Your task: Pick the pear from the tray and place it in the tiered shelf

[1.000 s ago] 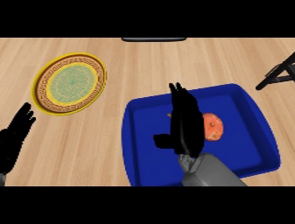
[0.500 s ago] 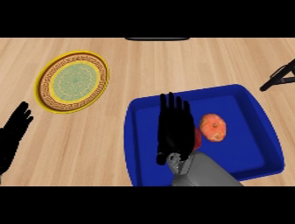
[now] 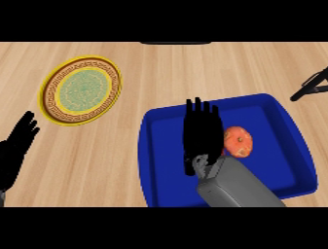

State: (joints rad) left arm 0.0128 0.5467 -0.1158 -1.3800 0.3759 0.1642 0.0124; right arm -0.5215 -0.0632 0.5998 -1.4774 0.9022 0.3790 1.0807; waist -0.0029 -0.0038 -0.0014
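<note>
An orange-red pear [image 3: 237, 141] lies in the blue tray [image 3: 288, 121], right of its middle. My right hand [image 3: 201, 133] hovers over the tray just left of the pear, fingers straight and pointing away from me, open and holding nothing. Its grey forearm comes in from the lower edge. The black frame of the tiered shelf [image 3: 326, 81] shows at the right edge. My left hand [image 3: 8, 153] rests open at the lower left, fingers up.
A round plate [image 3: 81, 90] with a yellow rim and green centre lies on the wooden counter at the upper left. A dark object [image 3: 175, 43] shows at the top edge.
My right hand has shifted left off the pear, which now shows in full beside it. The left hand has stayed in place.
</note>
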